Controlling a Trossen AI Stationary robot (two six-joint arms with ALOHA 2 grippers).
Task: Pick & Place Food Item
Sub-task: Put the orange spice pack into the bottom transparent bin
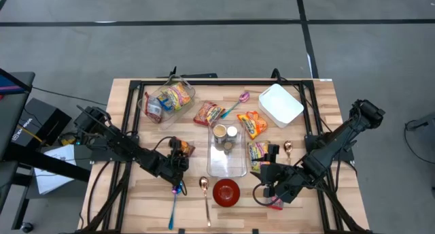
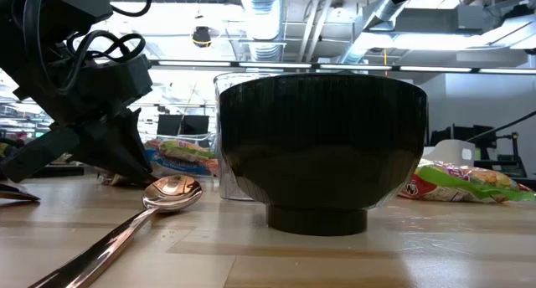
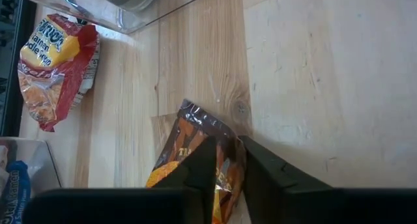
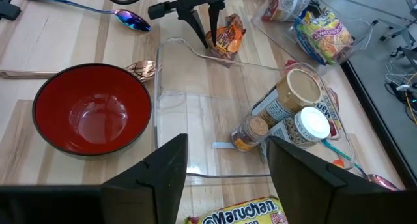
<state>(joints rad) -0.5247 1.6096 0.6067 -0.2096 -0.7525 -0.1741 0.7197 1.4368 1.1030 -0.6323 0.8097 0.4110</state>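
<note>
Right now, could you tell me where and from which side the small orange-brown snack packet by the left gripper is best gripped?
Grip the snack packet across a thin bunched fold of its crinkled body, coming down from above, since it lies flat on the table with no handle. The left gripper already straddles it this way, fingers pinching the foil. The right gripper waits open near the clear tray.

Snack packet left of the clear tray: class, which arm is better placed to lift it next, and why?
Left. The left gripper already has its fingers pinched on the snack packet, while the right gripper hangs open at the clear tray's other side.
</note>
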